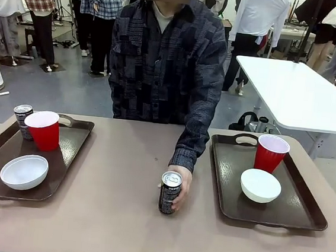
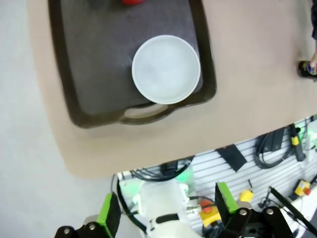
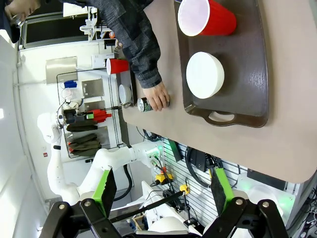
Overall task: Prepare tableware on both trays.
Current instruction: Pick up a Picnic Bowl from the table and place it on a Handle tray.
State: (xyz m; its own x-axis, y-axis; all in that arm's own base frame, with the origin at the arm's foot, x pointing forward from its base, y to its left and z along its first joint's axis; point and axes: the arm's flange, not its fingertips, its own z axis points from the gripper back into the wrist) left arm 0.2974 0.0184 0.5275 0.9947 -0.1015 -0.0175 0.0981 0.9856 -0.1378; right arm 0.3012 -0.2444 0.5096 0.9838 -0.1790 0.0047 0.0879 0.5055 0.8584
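Left dark brown plastic tray (image 1: pixel 73 147) complete; right tray (image 1: pixel 308 211) holds red plastic cup (image 1: pixel 271 152) and white bowl (image 1: pixel 260 185), lacking slim dark can (image 1: pixel 170 192), held by hand (image 1: pixel 181 184) at table's six o'clock; both grippers (image 2: pixel 166 210) (image 3: pixel 161 191) open, empty.

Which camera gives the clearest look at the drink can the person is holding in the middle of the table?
The front view: the can stands upright and close, its top and side visible, with the person's hand around it. The right wrist view shows it small beside the hand; the left wrist view catches it at the picture's edge.
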